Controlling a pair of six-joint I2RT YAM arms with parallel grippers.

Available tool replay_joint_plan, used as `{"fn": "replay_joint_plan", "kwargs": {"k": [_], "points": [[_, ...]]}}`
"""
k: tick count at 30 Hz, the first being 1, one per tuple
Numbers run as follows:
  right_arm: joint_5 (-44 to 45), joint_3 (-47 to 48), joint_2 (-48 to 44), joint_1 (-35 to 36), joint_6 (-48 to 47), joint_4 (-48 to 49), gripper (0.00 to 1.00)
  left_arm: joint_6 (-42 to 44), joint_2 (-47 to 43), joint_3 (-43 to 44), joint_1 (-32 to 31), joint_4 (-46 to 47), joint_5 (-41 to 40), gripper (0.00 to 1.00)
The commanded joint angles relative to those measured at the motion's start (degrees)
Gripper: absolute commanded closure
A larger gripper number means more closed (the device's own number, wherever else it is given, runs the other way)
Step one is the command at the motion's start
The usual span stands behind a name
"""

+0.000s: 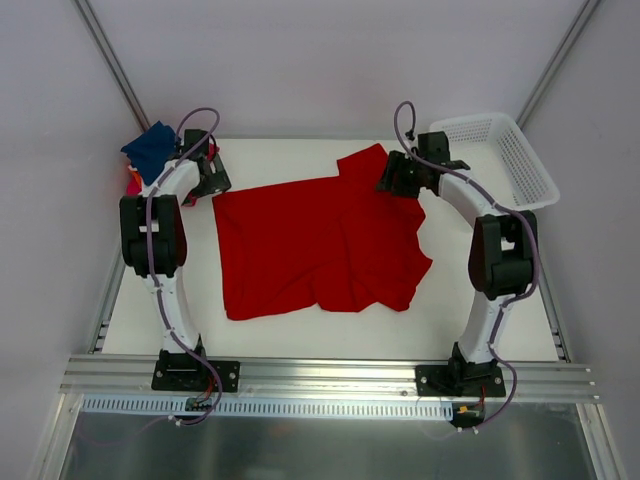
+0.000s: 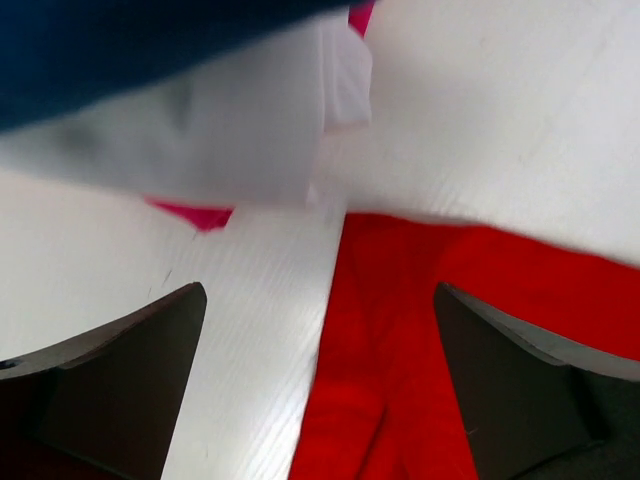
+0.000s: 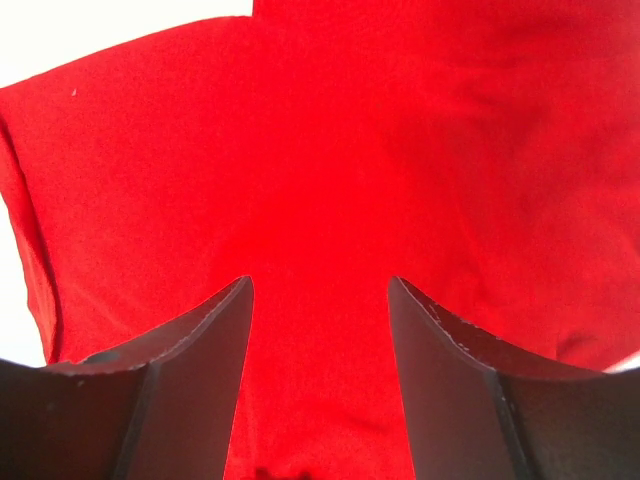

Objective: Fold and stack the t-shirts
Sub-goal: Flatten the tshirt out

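Note:
A large bright red t-shirt (image 1: 315, 245) lies spread on the white table, one sleeve at the far side. My left gripper (image 1: 210, 180) is open over the shirt's far left corner; the left wrist view shows the red edge (image 2: 420, 330) between its jaws. My right gripper (image 1: 392, 180) is open over the far right sleeve; the right wrist view shows red cloth (image 3: 320, 200) between its jaws. A stack of folded shirts stands at the far left, navy blue (image 1: 150, 148) on top, with white (image 2: 200, 130) and magenta (image 2: 195, 214) layers under it.
A white plastic mesh basket (image 1: 500, 160) stands at the far right corner. Grey walls close in the table on three sides. An aluminium rail (image 1: 330, 375) runs along the near edge.

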Motion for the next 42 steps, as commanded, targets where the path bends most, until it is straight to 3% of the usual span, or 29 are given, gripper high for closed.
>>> {"fn": "replay_joint_plan", "kwargs": {"k": [1, 10, 19, 26, 42], "points": [[1.47, -3.05, -8.24, -0.06, -0.54, 1.28, 0.4, -2.74, -11.05, -5.0, -1.3, -0.96, 1.82, 0.01], [4.45, -16.67, -21.23, 0.99, 0.69, 2.34, 0.4, -9.16, -28.09, -19.78, -11.4, -0.96, 5.6, 0.01], [8.58, -33.45, -35.47, 3.98, 2.54, 2.6, 0.41, -13.03, -34.18, -32.27, -21.25, -0.52, 6.3, 0.01], [8.5, -39.44, -39.98, 6.27, 4.12, 2.95, 0.41, -14.44, -26.46, -35.0, -22.3, 2.29, 6.92, 0.01], [8.41, -37.69, -41.47, 6.8, 3.42, 1.46, 0.4, -12.77, -6.94, -22.26, -22.13, 4.84, 7.98, 0.01]]}}
